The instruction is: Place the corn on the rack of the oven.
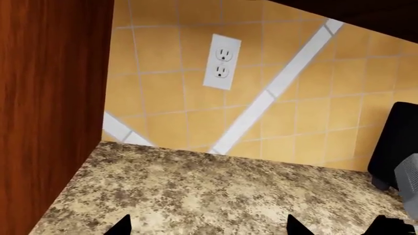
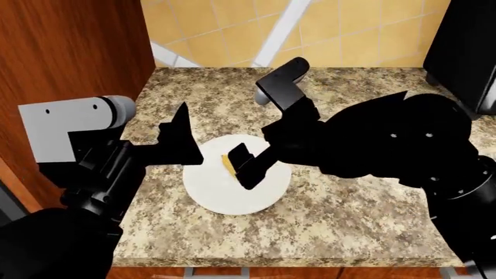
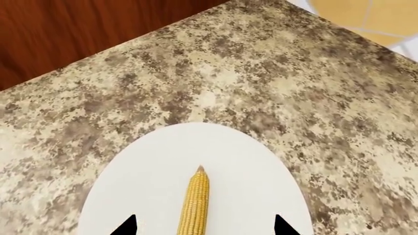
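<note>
Yellow and finely ribbed with kernel rows, the corn (image 3: pixel 195 203) lies flat on the white plate (image 3: pixel 251 181), which sits on the speckled granite countertop (image 2: pixel 364 215) near its front edge. The right gripper (image 2: pixel 246 164) hangs directly over the cob, jaws spread wide with a fingertip showing on either side of it in the right wrist view, touching nothing. The left gripper (image 2: pixel 180 136) hovers beside the plate, also spread apart and empty. The cob looks light and stiff, but round and tapered, so it would likely roll or squirt out of a pinch near the tip; closing across the thicker middle, jaws square to its length, seems safest. The right wrist view alone shows the pointed end and the cob centred between the fingers; the head view hides most of it behind the gripper. The left wrist view adds a wall outlet (image 1: pixel 222 61) on the orange tiled backsplash (image 1: pixel 163 98). Only part of the black oven appears, at the right edge of the head and left wrist views, and no rack appears in any view.
</note>
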